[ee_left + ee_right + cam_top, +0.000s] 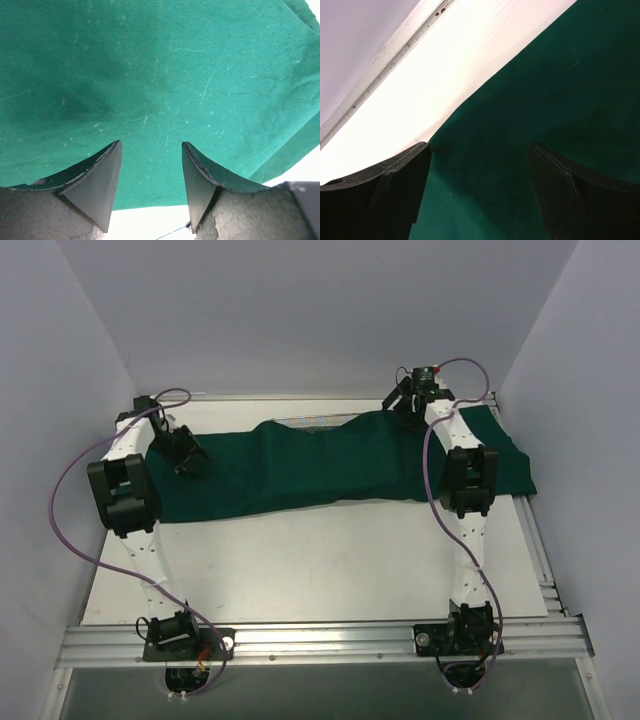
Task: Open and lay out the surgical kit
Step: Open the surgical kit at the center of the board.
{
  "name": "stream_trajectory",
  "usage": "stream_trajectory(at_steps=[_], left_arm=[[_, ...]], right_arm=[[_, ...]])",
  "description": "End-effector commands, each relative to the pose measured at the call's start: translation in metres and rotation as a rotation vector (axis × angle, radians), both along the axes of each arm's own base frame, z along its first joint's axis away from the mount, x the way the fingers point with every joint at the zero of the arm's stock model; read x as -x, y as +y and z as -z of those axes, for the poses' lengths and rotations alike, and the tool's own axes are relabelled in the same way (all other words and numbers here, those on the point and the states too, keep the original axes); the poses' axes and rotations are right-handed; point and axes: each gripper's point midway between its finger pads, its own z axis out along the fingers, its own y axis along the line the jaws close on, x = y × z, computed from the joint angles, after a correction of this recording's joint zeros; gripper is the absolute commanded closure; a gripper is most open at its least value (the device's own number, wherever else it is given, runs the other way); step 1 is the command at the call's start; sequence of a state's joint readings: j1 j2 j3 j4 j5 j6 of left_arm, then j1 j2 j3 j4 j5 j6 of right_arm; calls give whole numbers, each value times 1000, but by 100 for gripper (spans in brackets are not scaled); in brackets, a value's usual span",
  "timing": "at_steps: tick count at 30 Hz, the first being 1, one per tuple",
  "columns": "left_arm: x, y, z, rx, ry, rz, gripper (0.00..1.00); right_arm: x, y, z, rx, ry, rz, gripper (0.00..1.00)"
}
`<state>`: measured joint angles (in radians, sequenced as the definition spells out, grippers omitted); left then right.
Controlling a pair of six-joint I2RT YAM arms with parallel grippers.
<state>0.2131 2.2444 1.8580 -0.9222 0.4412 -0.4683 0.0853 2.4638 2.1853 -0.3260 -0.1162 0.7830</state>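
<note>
Across the far half of the table (300,560), the green cloth (330,465) lies spread with a sliver of mesh tray (312,422) showing, instruments not yet laid out, left gripper (151,150) and right gripper (480,155) hovering wide and empty.

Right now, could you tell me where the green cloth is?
In the top view, the green cloth spans the table's far half, left gripper over its left end, right gripper over its far edge.
</note>
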Motion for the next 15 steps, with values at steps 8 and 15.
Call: stream_trajectory(at_steps=[8,15], left_arm=[[-14,0,-34,1,-102,-1,40],[-11,-1,-32,2,-95,-1,40]], right_arm=[[-13,-8,6,19,-8,13,26],[-15,-4,17,17,-2,-3,34]])
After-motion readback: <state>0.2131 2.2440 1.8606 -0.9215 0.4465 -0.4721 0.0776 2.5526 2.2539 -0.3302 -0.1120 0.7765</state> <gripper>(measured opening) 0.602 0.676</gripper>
